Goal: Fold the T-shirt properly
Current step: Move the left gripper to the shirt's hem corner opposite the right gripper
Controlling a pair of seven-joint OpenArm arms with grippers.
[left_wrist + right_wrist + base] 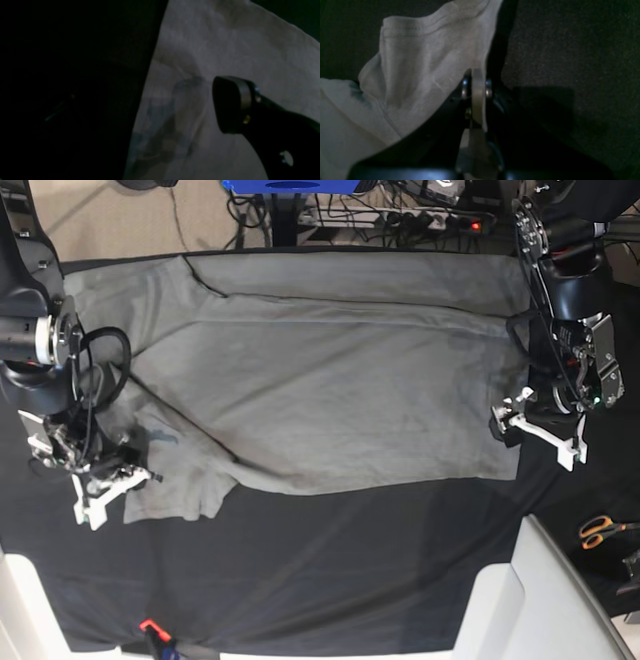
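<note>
Right jaws pinch T-shirt (330,380) sleeve; left agape.

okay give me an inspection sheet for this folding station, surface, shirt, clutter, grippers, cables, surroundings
Surface: black cloth covers the table.
Job's things: grey T-shirt spread out, wrinkled, one sleeve pinched.
Clutter: orange-handled scissors at the table's edge.
Grippers: right gripper shut on the T-shirt's sleeve; left gripper open at the T-shirt's edge, holding nothing.
Cables: black loop on the right arm; cables and power strip behind the table.
Surroundings: white panels in front.
</note>
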